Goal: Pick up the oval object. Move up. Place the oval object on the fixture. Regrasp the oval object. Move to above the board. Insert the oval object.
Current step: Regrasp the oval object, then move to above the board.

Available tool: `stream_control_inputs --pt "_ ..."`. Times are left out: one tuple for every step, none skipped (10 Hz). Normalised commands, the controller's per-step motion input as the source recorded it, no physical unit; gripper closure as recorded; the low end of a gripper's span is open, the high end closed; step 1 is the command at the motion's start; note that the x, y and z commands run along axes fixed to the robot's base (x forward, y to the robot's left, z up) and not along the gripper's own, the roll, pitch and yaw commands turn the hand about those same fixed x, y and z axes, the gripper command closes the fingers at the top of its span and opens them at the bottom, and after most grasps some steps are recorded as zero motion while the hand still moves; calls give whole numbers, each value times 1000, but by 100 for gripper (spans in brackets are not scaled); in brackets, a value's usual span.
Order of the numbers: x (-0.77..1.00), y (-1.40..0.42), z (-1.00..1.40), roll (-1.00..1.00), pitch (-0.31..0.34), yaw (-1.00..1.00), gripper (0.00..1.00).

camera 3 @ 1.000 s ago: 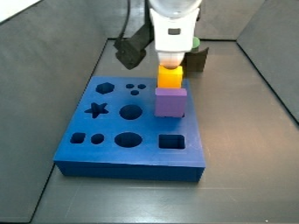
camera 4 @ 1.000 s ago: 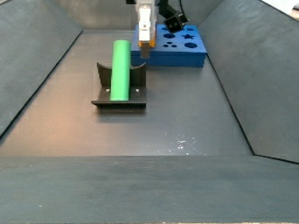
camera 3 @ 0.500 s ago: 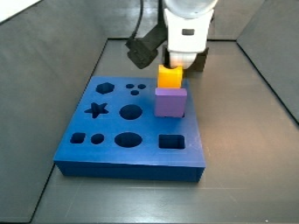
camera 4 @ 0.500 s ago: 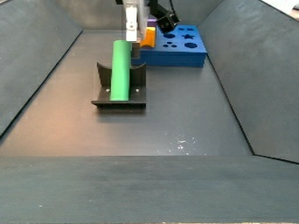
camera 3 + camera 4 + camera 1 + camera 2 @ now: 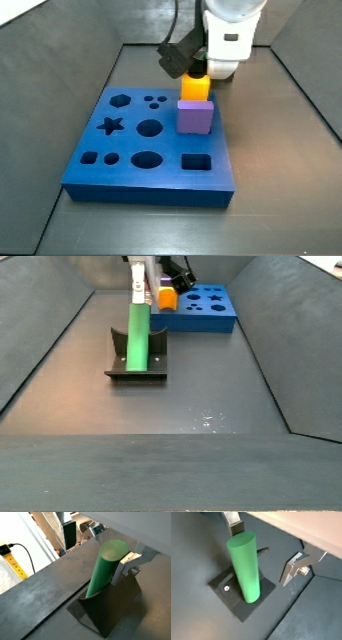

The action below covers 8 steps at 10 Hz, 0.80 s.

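The green oval object (image 5: 135, 331) leans upright in the dark fixture (image 5: 135, 364), away from the blue board (image 5: 203, 312). It also shows in both wrist views (image 5: 246, 567) (image 5: 103, 567), standing on the fixture's base plate (image 5: 241, 597) (image 5: 110, 609). My gripper (image 5: 138, 281) (image 5: 264, 543) is open, one finger (image 5: 294, 567) on each side of the peg's top end, not touching it. In a side view the gripper (image 5: 222, 55) hides the peg and fixture behind the board (image 5: 140, 150).
A yellow block (image 5: 195, 87) and a purple cube (image 5: 197, 118) stand in the board's right side. The yellow block also shows beside the gripper (image 5: 167, 298). Dark sloped walls enclose the grey floor (image 5: 201, 386).
My gripper has moved a short way sideways. Its open fingers now straddle the green peg's top. The peg has not moved.
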Motion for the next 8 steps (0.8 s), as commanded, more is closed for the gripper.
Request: stream_control_inputs --pt "183 -21 -22 100 130 93 0" --pt "0 0 0 0 0 0 100" --pt "-24 -95 1000 139 -62 -85 100" --pt "-26 -95 1000 137 -57 -90 100" --pt "-29 -89 1000 105 -29 -109 100" --pt "-28 -84 1000 81 -16 -112 100" --pt "-30 -81 1000 44 20 -105 100" --pt "-32 -78 1000 25 55 -96 100"
